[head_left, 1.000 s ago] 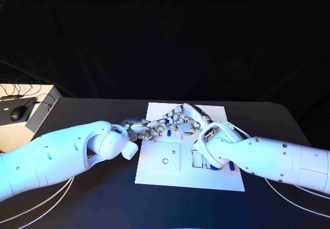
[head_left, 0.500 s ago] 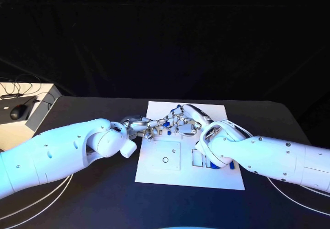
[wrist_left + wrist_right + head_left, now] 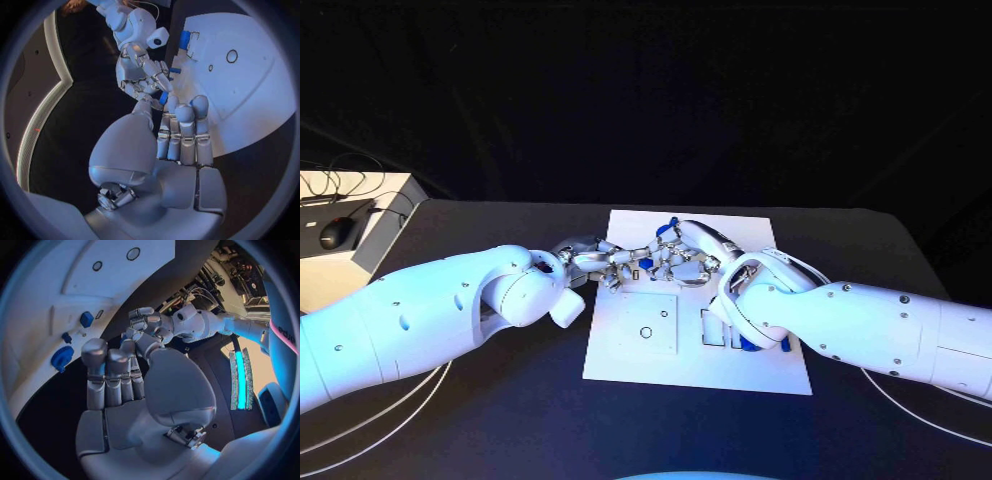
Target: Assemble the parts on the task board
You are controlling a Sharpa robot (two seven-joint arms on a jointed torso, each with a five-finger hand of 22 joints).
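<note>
The white task board (image 3: 678, 372) lies mid-table. My two hands meet fingertip to fingertip above its far half. A small blue part (image 3: 164, 97) shows on the board behind them: my left hand (image 3: 593, 268) holds thumb and fingers nearly closed, and the fingertips of my right hand (image 3: 687, 252) meet them from the other side. The left wrist view shows the right hand (image 3: 140, 72) meeting the left hand's fingertips. In the right wrist view the left hand (image 3: 155, 324) faces my right hand's (image 3: 119, 370) fingers. More blue parts (image 3: 61, 357) lie on the board.
A raised white square with a round hole (image 3: 646, 331) sits on the board's near left. Blue pieces stand in slots (image 3: 740, 341) beside my right forearm. A white box with a mouse (image 3: 339, 236) stands off the table's left. White cables (image 3: 387, 425) curve along the near table.
Both hands, still joined at the fingertips, have barely moved. The blue part stays on the board.
</note>
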